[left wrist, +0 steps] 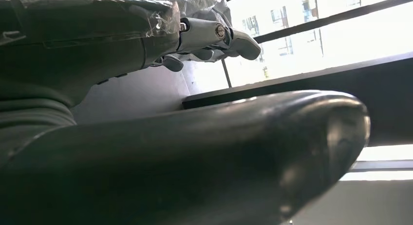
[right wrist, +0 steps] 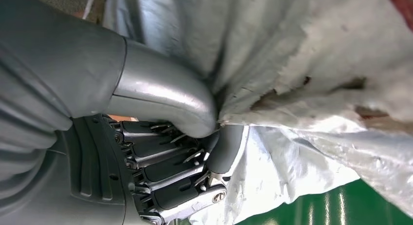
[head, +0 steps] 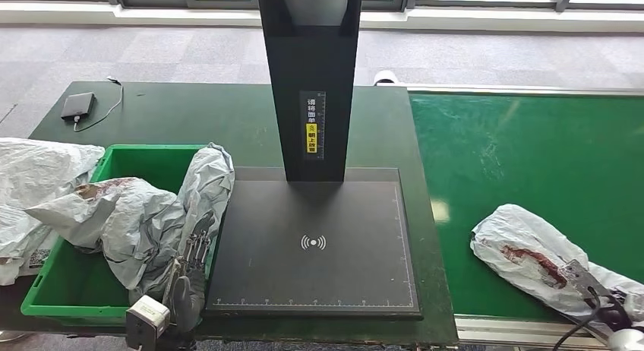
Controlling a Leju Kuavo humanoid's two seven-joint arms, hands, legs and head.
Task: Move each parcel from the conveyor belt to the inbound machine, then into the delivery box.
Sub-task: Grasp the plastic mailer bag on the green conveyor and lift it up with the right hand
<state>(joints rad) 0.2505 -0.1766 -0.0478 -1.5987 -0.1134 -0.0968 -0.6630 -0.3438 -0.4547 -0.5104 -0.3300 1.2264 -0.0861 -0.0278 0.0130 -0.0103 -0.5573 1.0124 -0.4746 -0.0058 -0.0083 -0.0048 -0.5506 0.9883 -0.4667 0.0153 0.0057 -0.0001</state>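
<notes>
Grey poly parcel (head: 543, 252) pinched in right hand (right wrist: 195, 152) fingers (right wrist: 165, 166); lift cleanly, bunching wrap firmly. Left hand (head: 190, 264) fingers open.

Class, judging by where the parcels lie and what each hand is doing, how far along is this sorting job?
Done: one grey parcel lies in the green delivery box. In hand: the left hand is at a second parcel draped over the box's edge, while the right hand pinches the parcel on the conveyor belt. Left: that parcel must cross the empty inbound machine.
</notes>
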